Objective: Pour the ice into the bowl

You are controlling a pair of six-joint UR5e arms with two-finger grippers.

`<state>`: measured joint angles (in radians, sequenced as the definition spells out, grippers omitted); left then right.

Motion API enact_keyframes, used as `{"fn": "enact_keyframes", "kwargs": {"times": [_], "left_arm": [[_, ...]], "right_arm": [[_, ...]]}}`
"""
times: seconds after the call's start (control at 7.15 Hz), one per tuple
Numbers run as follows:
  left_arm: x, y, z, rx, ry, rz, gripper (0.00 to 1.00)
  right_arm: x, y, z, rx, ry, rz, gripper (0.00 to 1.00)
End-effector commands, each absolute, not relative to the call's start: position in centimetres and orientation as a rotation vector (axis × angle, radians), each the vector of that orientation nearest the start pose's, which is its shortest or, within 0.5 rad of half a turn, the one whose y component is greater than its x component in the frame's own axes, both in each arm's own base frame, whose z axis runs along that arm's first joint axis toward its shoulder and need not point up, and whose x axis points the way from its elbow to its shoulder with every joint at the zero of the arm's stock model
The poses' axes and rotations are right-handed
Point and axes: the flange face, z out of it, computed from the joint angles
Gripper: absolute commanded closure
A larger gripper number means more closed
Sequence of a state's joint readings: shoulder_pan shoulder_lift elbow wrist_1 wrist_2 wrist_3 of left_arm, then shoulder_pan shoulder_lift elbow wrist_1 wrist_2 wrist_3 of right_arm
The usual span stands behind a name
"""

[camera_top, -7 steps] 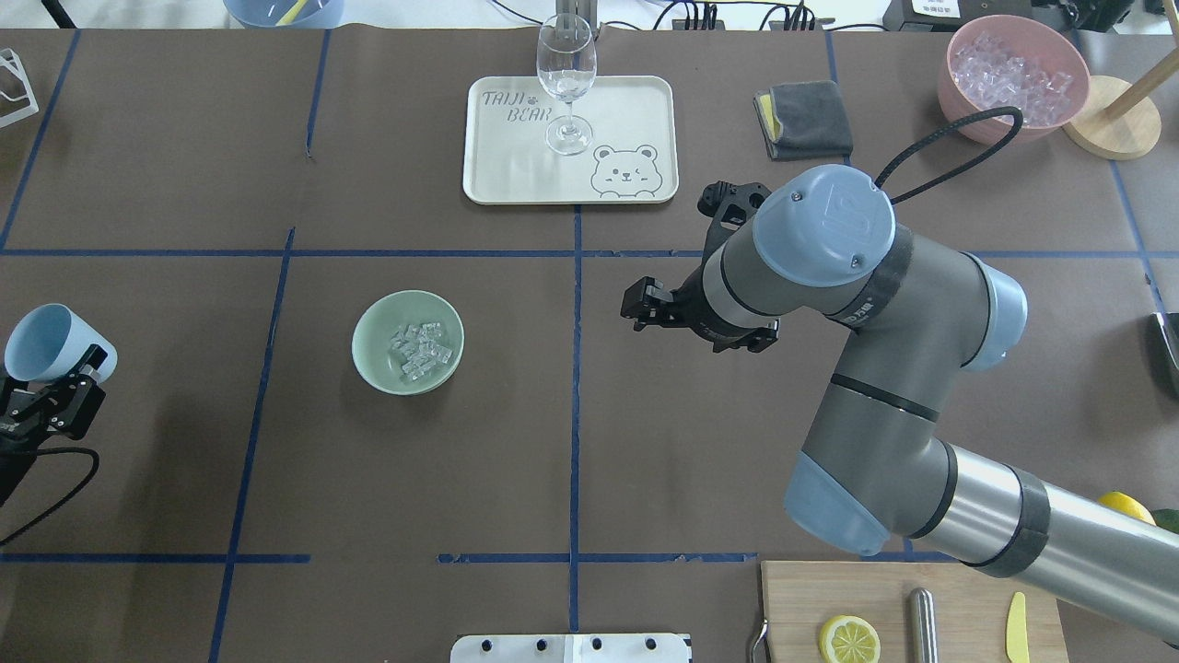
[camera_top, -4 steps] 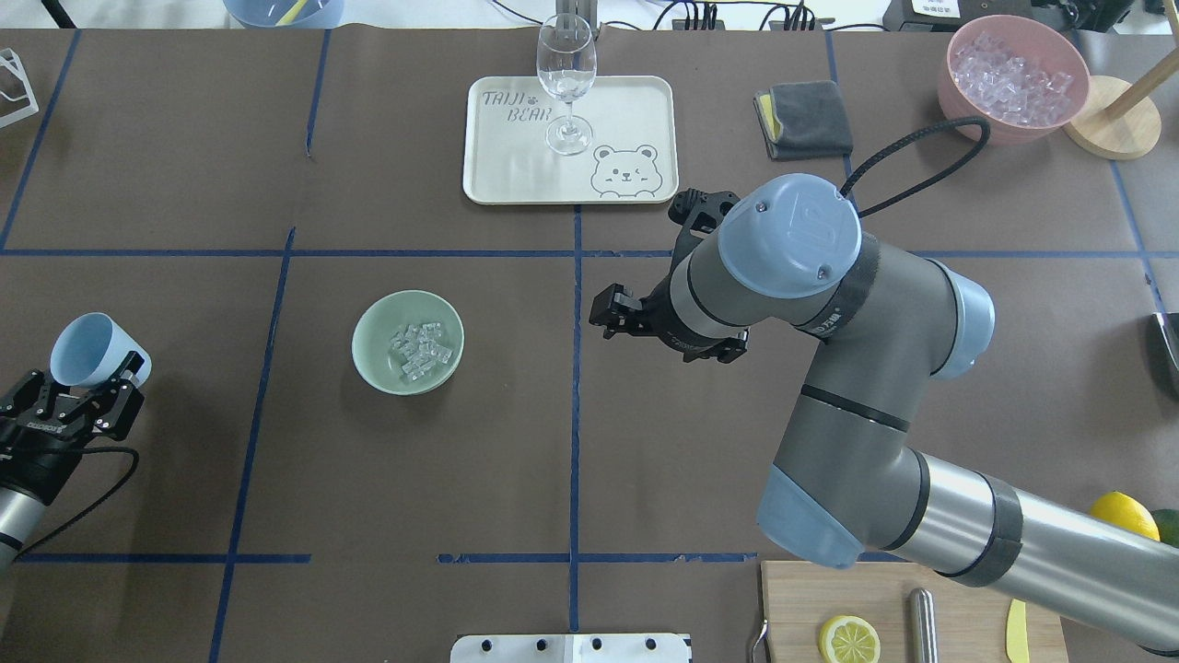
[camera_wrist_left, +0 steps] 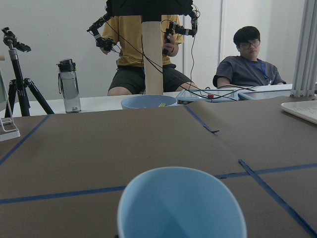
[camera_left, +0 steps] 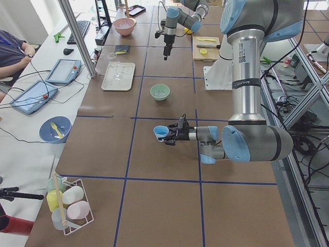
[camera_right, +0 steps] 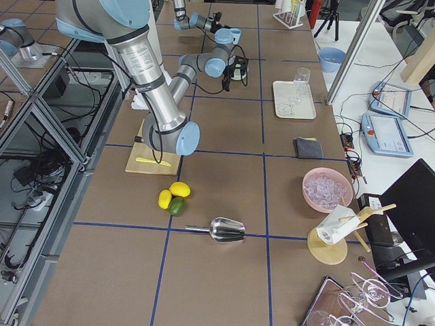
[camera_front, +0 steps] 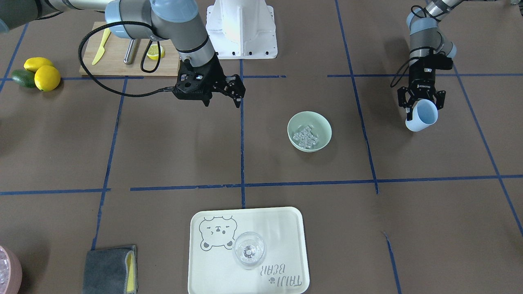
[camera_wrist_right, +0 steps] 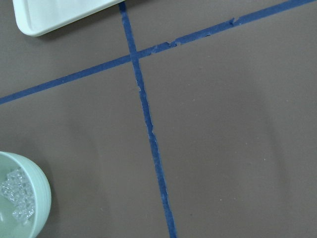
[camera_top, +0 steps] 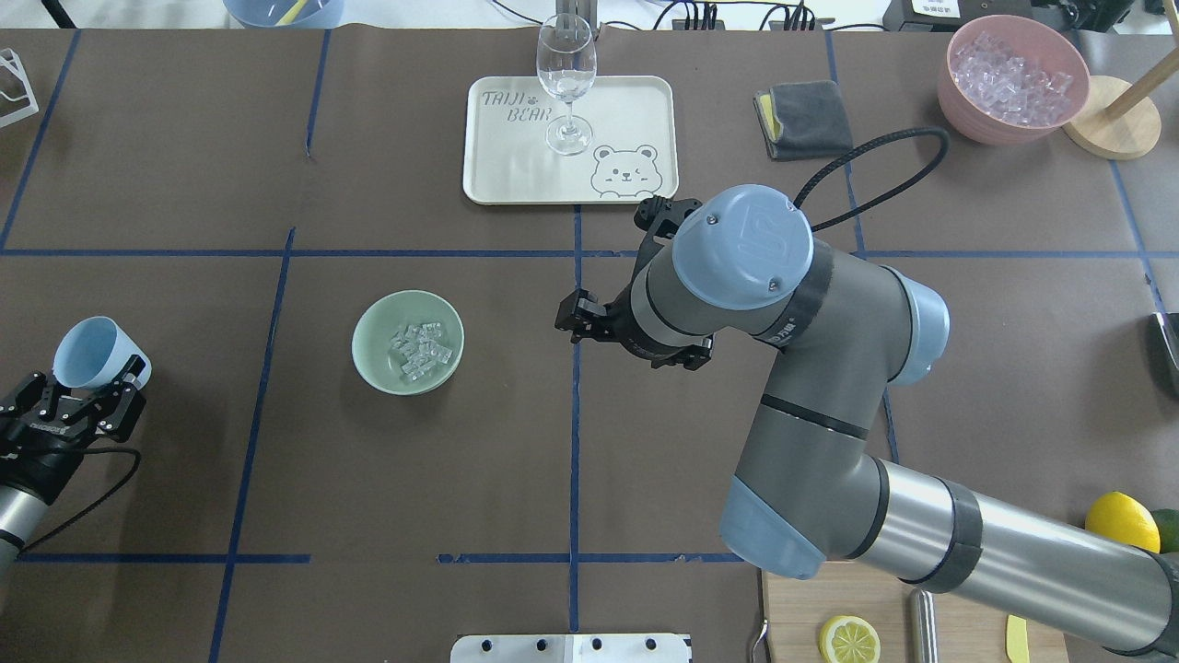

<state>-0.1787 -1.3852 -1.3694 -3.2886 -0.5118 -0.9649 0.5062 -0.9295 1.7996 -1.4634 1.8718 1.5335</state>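
Glassy ice cubes [camera_top: 422, 350] heaped in round matte mint bowl [camera_top: 370, 346]

Bare desk [camera_top: 414, 479] surrounds the bowl [camera_top: 368, 361] on every side, so the way down to it and in from either flank is open. The right end effector [camera_top: 573, 324] hangs over open surface to the bowl's right, and the left end effector [camera_top: 89, 379], clamped on the blue cup [camera_top: 87, 343], is well apart at its left. The tray [camera_top: 516, 180] with the upright stemmed glass [camera_top: 566, 60] stands well beyond the bowl.
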Motion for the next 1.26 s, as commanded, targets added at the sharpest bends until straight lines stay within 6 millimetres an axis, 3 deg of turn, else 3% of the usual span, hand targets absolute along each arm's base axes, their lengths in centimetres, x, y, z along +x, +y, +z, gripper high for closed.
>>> {"fn": "enact_keyframes", "kwargs": {"times": [0.0,0.14,0.7,1.12], "left_arm": [[30.7,-28.8,64.4,1.226,0.777,-0.34,0.69],[30.2,-28.9,64.7,1.223,0.771,-0.331,0.01],[29.9,-29.0,64.4,1.2,0.799,-0.308,0.0],[28.8,-28.7,64.0,1.192,0.808,-0.302,0.0]], "right_arm": [[-52.5,-40.3,16.4,-0.015,-1.012,0.288,0.0],[-52.6,-40.3,16.2,-0.015,-1.013,0.286,0.0],[-54.4,-40.5,15.4,0.005,-1.002,0.288,0.0],[-56.0,-40.5,15.9,0.008,-1.019,0.279,0.0]]}}
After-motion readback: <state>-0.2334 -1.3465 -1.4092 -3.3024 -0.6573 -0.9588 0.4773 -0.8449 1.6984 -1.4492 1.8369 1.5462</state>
